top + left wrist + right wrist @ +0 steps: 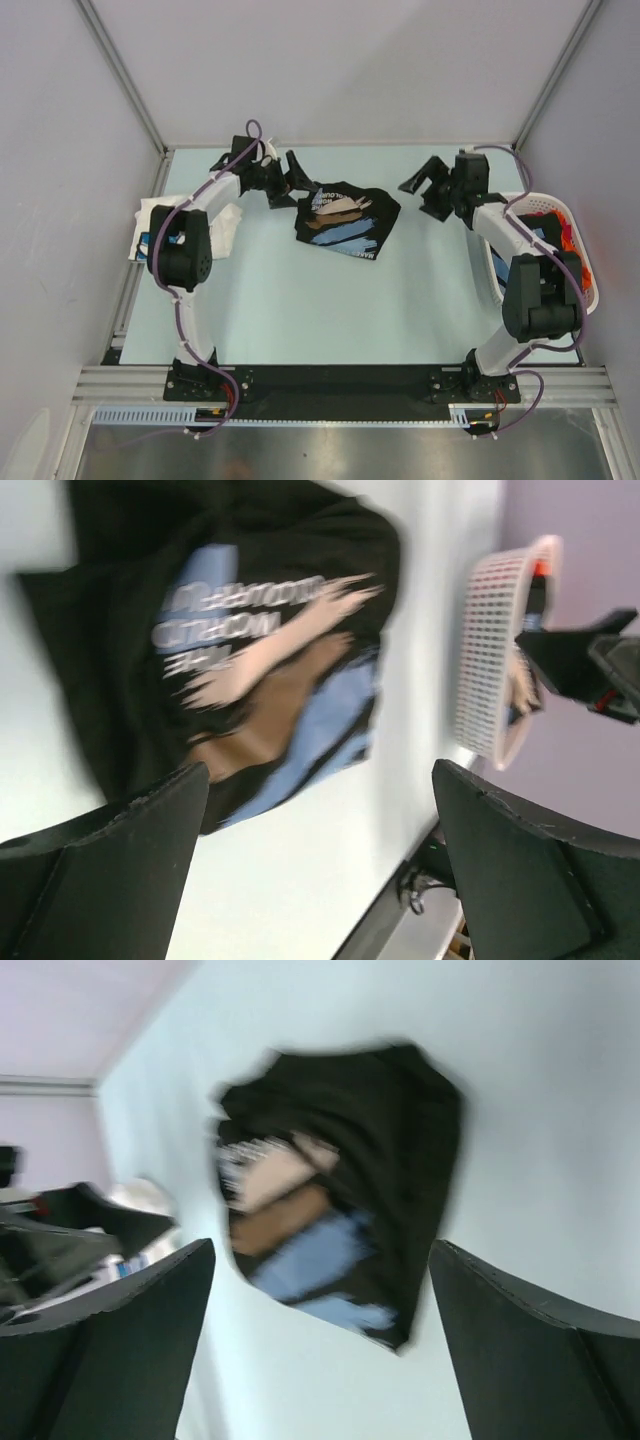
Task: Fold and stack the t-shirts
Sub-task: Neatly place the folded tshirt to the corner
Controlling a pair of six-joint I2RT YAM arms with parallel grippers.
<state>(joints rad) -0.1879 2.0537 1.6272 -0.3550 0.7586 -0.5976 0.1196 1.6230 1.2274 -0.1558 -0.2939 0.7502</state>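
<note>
A dark printed t-shirt (345, 220) with blue, tan and pink print lies crumpled at the table's far middle. It also shows in the left wrist view (250, 650) and in the right wrist view (340, 1200). My left gripper (300, 180) is open and empty, just left of the shirt. My right gripper (425, 190) is open and empty, to the shirt's right, apart from it. A white t-shirt (150, 225) lies at the left edge under my left arm. Orange and dark cloth (572, 240) fills the basket.
A white slotted basket (545, 205) stands at the right edge beside my right arm; it also shows in the left wrist view (500, 650). Grey walls close the table at the back and sides.
</note>
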